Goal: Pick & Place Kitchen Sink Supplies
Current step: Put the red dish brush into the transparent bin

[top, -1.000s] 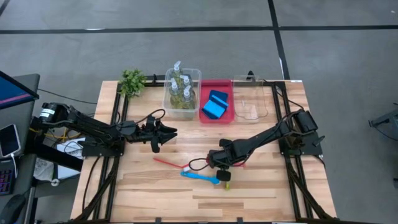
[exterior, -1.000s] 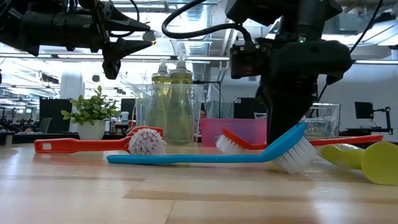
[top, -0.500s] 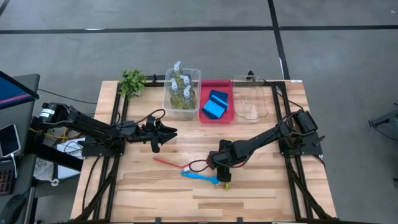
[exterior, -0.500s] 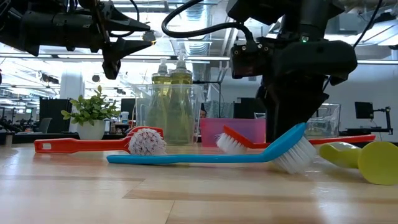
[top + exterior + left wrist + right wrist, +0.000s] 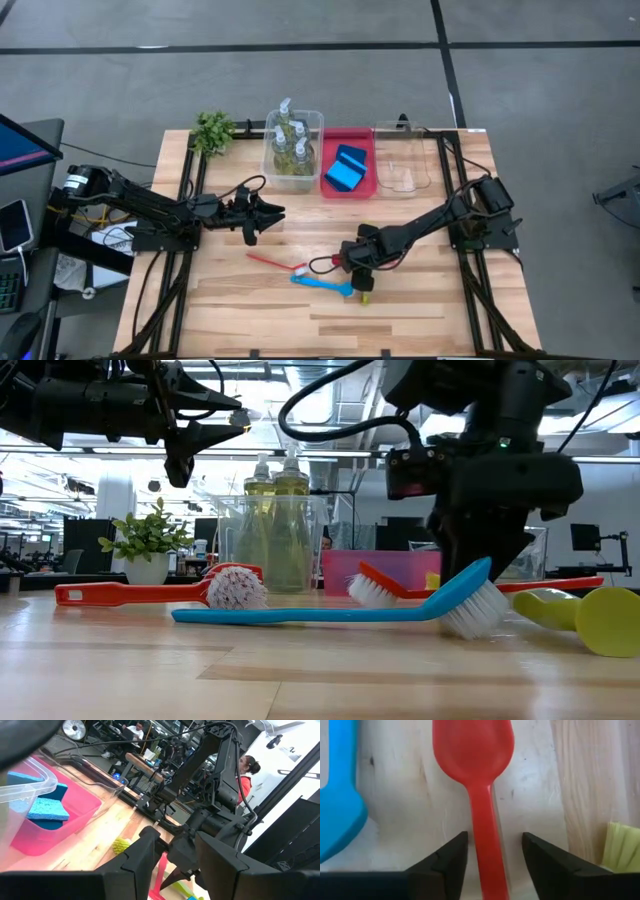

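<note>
A red brush (image 5: 485,820) lies flat on the table, with a blue brush (image 5: 337,795) and a yellow-green brush (image 5: 622,845) on either side of it. My right gripper (image 5: 492,847) hangs low over the red brush's handle. It is open, with one finger on each side of the handle and a gap on both sides. In the low view the blue brush (image 5: 300,615) leans on its bristles in front of that red brush (image 5: 560,585). A second red brush (image 5: 275,261) lies to the left. My left gripper (image 5: 270,213) hovers open and holds nothing above the table's left half.
At the far edge stand a clear tub with soap pump bottles (image 5: 292,150), a red tray with blue sponges (image 5: 347,168) and another clear tub (image 5: 405,165). A small plant (image 5: 213,130) sits at the far left. Bare wood lies along the near edge.
My right gripper has shifted a little toward the table's right edge, staying low over the red brush. The brushes lie as they did.
</note>
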Robot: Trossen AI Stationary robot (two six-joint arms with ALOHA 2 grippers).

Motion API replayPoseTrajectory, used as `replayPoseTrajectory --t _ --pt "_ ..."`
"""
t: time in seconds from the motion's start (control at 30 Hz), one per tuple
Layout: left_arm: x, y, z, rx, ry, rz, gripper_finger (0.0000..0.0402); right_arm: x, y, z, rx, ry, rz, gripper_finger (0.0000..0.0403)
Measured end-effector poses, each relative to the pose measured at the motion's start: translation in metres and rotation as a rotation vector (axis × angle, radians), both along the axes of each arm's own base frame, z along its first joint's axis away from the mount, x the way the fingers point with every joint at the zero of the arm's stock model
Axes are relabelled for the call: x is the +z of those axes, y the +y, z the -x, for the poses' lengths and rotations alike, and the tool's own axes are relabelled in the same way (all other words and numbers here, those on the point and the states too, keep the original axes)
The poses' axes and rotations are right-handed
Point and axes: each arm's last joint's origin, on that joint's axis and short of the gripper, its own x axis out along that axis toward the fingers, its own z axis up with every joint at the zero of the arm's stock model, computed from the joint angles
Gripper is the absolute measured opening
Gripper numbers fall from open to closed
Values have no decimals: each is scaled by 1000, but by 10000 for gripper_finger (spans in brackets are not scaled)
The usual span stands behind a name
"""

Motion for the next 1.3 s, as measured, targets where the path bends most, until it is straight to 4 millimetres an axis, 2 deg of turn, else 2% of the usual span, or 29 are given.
replayPoseTrajectory --t 0.33,0.6,0.73,0.87,1.07,1.3 --pt "0 0 0 0 0 0 144 1 0 -1 3 -3 -6 44" --pt "0 0 0 0 0 0 144 18 1 -4 10 -43 -52 48" --pt "0 0 0 0 0 0 144 37 -1 -5 8 -87 -55 65" --pt "0 0 0 0 0 0 144 59 -3 -4 19 -155 -34 47" --pt "0 -1 0 -27 1 -13 144 91 -14 6 5 -263 -46 44" --pt "-3 -3 0 -84 34 -196 143 125 -30 29 -82 -373 3 57"
